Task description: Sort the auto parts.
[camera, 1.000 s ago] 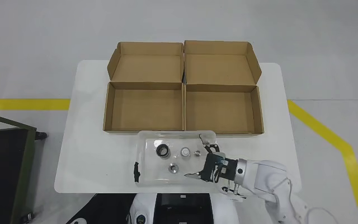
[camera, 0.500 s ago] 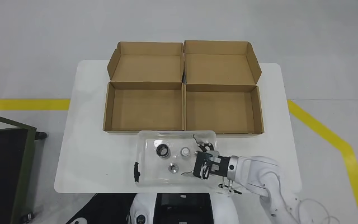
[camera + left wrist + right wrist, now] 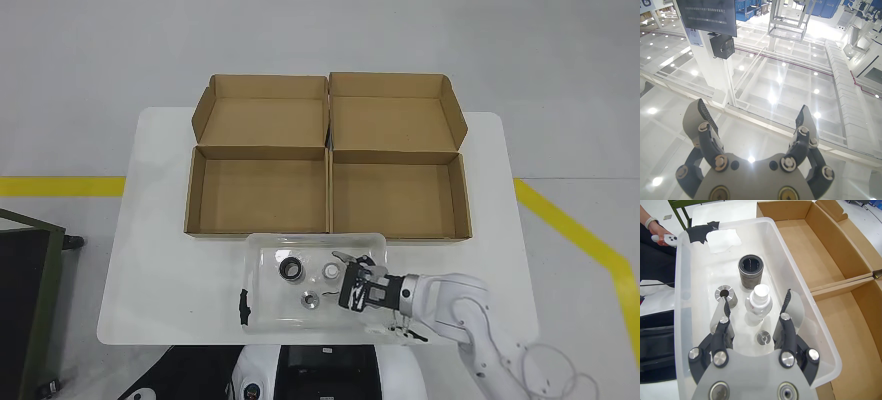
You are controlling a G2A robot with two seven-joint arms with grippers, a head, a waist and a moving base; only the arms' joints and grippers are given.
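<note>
Above the white table (image 3: pixel 150 250) our right gripper (image 3: pixel 756 296) has advanced; the white bottle (image 3: pixel 758 306) now lines up between its partly closed, empty fingers. We expect a grasp next.

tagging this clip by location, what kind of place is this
Probably an industrial hall or robot lab: yellow floor line, high gridded ceiling, cardboard boxes beside a clear bin of metal parts.
</note>
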